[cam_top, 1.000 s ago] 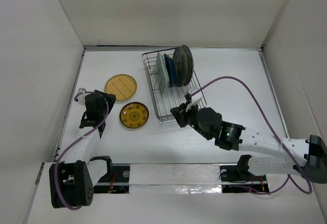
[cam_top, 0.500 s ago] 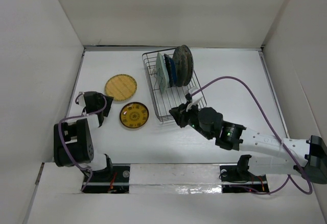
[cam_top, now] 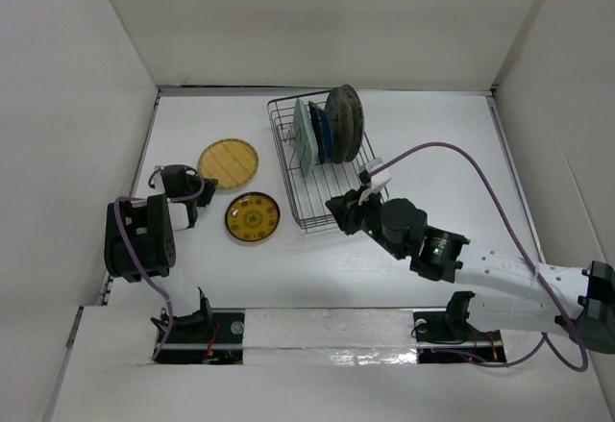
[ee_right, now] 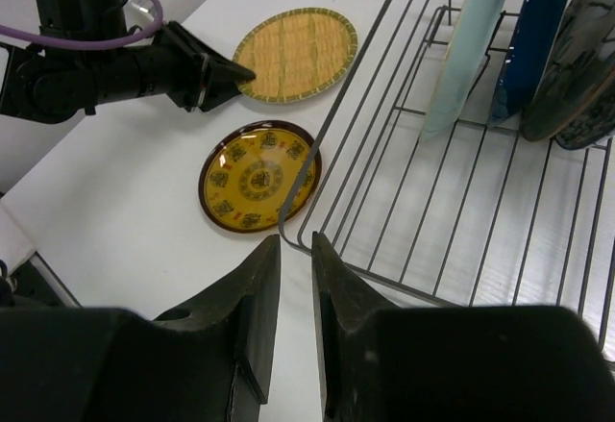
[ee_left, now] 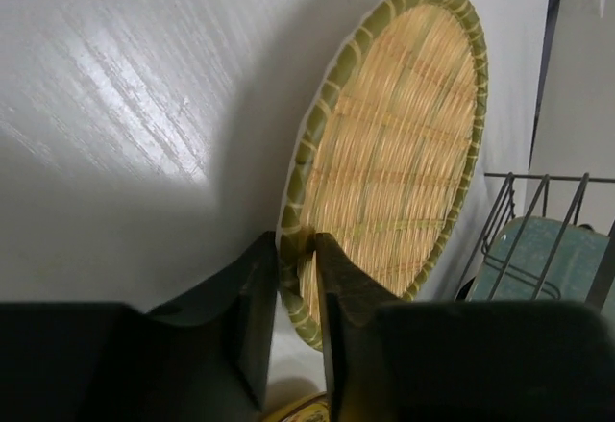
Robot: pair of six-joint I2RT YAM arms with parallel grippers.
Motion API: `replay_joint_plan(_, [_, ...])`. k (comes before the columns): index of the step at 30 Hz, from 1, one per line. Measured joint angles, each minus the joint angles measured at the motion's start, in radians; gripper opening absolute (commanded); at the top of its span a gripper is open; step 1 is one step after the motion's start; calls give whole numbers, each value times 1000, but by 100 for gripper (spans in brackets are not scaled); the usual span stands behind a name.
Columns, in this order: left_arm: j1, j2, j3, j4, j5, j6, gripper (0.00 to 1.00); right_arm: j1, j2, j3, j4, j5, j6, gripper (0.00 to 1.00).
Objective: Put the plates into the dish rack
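A yellow-tan woven plate [cam_top: 228, 162] lies flat on the table at the left. My left gripper [ee_left: 296, 244] is shut on its near rim, one finger above and one below. A small dark plate with a yellow mandala [cam_top: 253, 216] lies just in front of it. The dish rack [cam_top: 332, 196] holds upright plates at its far end: pale mint [ee_right: 471, 37], navy [ee_right: 528, 28] and two dark grey [ee_right: 581, 66]. My right gripper [ee_right: 295, 241] hovers at the rack's near left corner. Its jaws stand a narrow gap apart, with the corner wire just at their tips.
The near half of the rack [ee_right: 461, 201] holds no dishes. White walls close in the table on the left, back and right. The right arm's purple cable [cam_top: 452, 153] arcs over the table to the right of the rack.
My left arm has folded back and its gripper has reached the woven plate's rim and shut on it. The right gripper has shifted only slightly at the rack's corner.
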Motion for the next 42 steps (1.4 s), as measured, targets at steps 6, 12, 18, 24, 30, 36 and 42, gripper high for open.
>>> replay_joint_plan(6, [0,22,-19,162,18,-62,0,-16,-11,-5,0,-6,4,25])
replay_joint_plan(12, [0,-46,-163,274,-1,-103,0,-16,-6,-5,3,-36,5,34])
replay_joint_plan(18, [0,-365,-197,267,-48,-82,0,-16,32,10,3,-89,14,62])
replay_joint_plan(24, [0,-741,-203,222,-43,-38,0,-16,92,66,13,-144,39,88])
replay_joint_plan(30, [0,-942,-204,91,114,4,0,-24,197,195,34,-182,51,100])
replay_joint_plan(36, [0,-1030,-205,-39,315,35,0,-125,305,339,72,-251,53,100])
replay_joint_plan(42, [-29,-1054,-204,-94,467,83,0,-238,375,370,82,-336,76,100])
